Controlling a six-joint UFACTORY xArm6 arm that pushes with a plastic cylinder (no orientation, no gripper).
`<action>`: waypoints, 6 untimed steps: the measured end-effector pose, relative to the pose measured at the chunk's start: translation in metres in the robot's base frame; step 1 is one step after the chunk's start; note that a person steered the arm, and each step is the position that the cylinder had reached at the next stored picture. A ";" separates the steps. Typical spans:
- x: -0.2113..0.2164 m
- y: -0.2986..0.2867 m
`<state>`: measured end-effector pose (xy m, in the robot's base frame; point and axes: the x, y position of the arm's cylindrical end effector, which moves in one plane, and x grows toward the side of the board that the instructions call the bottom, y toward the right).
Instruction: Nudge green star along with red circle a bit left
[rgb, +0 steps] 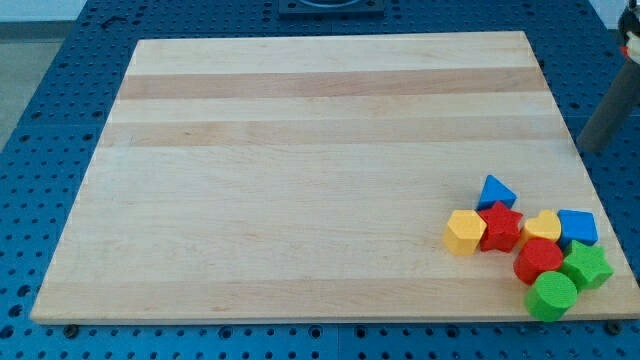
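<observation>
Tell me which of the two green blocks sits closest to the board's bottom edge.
The green circle. It lies below and left of the green star, nearly at the board's bottom edge.

The pale striped wood surface (300, 150) is showing red (538, 260), green (587, 266), blue (496, 191) and yellow (465, 232) blocks against a blue base (60, 90).
</observation>
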<state>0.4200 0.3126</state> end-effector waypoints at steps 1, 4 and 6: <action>0.014 0.002; 0.119 0.012; 0.186 0.001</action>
